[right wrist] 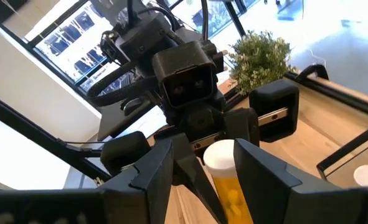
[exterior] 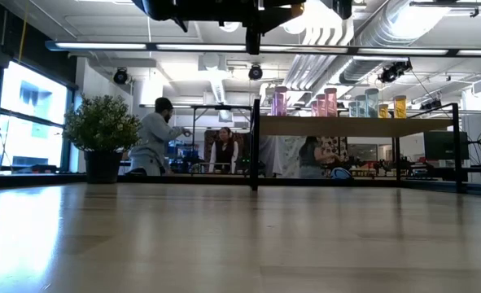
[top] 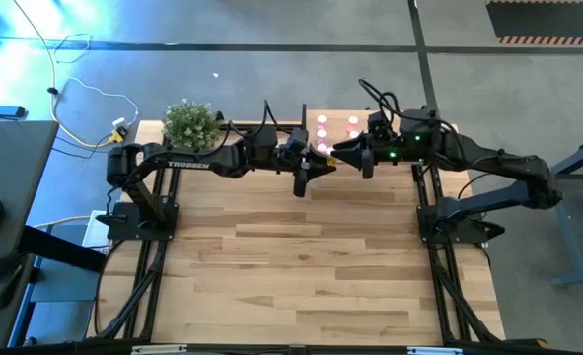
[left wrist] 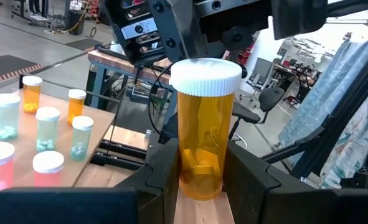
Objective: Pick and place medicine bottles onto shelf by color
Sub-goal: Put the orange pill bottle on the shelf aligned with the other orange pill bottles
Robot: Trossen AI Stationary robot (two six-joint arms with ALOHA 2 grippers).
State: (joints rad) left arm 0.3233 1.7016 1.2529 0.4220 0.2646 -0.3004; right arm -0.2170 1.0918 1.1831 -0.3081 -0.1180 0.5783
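You had both arms meeting near the far edge of the striped plank counter [top: 301, 266], towards twelve o'clock in the high view. The left gripper [left wrist: 205, 169] reached in from nine o'clock and the right gripper [right wrist: 205, 167] from three o'clock.

The translucent orange cylindrical medicine bottle with a white ribbed cap [left wrist: 202, 130] stood upright between the left jaws. They were clamped on its lower body, and the cap rose clear above them.

The right jaws faced the left ones and stood apart on either side of the same bottle's cap. A gap showed on one side, so they gripped nothing.

The light-wood shelf [top: 337, 116] lay just beyond the bottle, at twelve o'clock from it. It carried white-capped pink, pale green and orange bottles [left wrist: 47, 130] standing upright in rows. The small leafy potted plant [top: 189, 123] sat at eleven o'clock on the counter, well apart from both grippers.
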